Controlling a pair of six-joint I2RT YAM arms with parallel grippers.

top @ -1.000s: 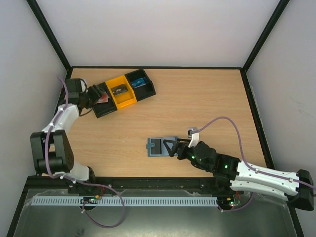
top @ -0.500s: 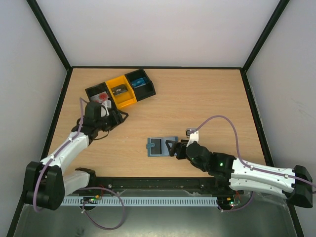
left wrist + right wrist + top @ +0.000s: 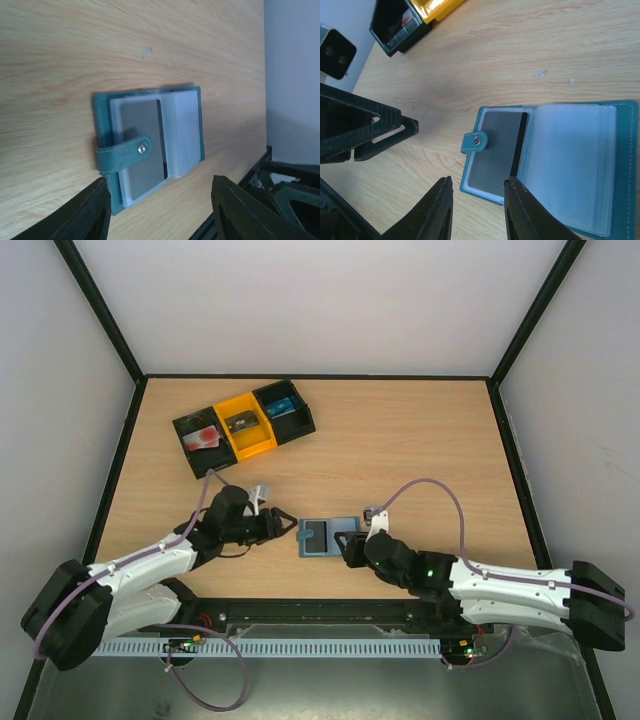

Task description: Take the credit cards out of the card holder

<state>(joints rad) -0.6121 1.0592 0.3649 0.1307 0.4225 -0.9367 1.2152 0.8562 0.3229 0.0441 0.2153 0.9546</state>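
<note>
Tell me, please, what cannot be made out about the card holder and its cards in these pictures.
- Card count: both wrist views show one grey card in the card holder; cloudy sleeves hide others.
- Top view: the right gripper covers the holder's right end.
- Contact: the right wrist view cannot show whether its fingers touch the holder.
- Contents of the tray: too small from above, cut off in the right wrist view.

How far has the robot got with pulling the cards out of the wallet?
Done: a red card lies in the end compartment of the tray. In hand: the card holder lies open, and the left gripper and right gripper both hover open at it, holding nothing. Left: a grey card sits in the holder under the strap and needs pulling out.
</note>
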